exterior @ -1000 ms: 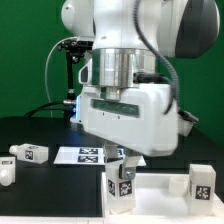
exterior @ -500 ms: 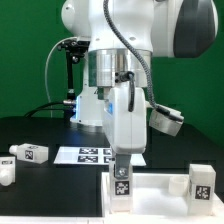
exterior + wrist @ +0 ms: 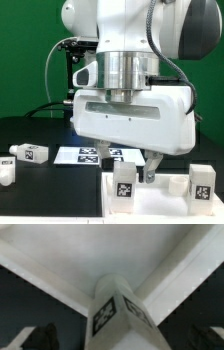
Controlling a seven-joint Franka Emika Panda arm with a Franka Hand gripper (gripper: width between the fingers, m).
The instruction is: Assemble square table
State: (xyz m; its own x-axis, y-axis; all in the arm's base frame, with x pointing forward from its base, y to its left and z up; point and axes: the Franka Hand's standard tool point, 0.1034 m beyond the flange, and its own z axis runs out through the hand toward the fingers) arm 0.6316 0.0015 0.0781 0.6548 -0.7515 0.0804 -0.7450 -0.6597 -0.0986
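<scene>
The white square tabletop (image 3: 160, 201) lies at the front of the black table. One white tagged leg (image 3: 122, 186) stands upright at the corner toward the exterior view's left. A second leg (image 3: 201, 182) stands at the corner toward the right. My gripper (image 3: 136, 168) hangs just over the first leg, open, with a light grey finger (image 3: 150, 169) showing on each side of it. In the wrist view that leg (image 3: 118, 308) rises from the tabletop's corner (image 3: 100, 252) between the spread fingers (image 3: 42, 337) of the gripper (image 3: 120, 340), apart from them.
Two loose tagged legs (image 3: 28, 152) (image 3: 5, 172) lie at the exterior view's left on the black table. The marker board (image 3: 95, 155) lies flat behind the tabletop. The arm's base and a black stand (image 3: 68, 80) fill the back.
The gripper has turned about its upright axis and its jaws have spread, letting go of the leg. The leg stays standing at the tabletop's corner.
</scene>
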